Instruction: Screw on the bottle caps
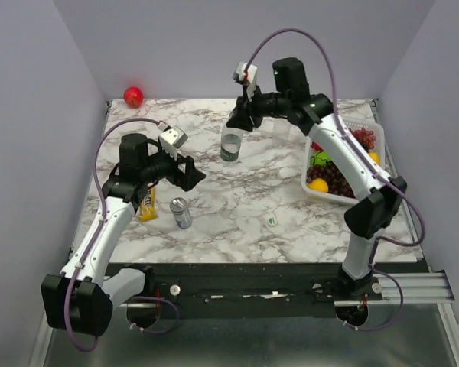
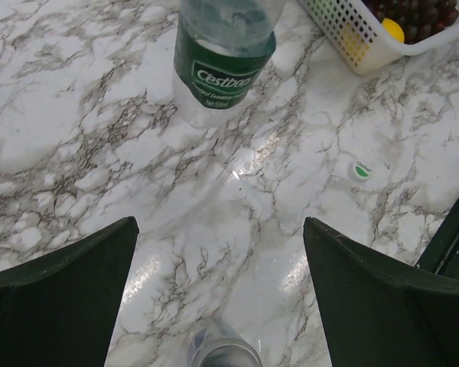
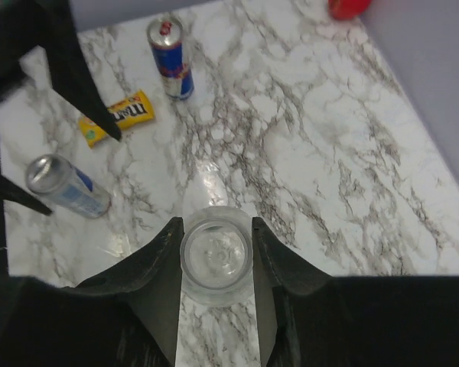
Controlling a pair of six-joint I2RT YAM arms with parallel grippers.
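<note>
Your right claw [image 3: 216,229] is clamped on the upper body of the clear plastic bottle [image 2: 224,69], one black finger on each side. The bottle stands upright with its round mouth uncapped, and a glossy dark green label band wraps its body. Your left claw [image 1: 190,174] is spread fully wide and holds nothing above the veined marble table [image 1: 214,237]. A small round white cap [image 2: 362,170] with a green mark lies flat on the table, well apart from the bottle. A slotted white plastic basket [image 2: 352,38] sits beyond it. A cylindrical metal can [image 1: 181,212] stands beside a yellow candy packet [image 1: 147,208].
</note>
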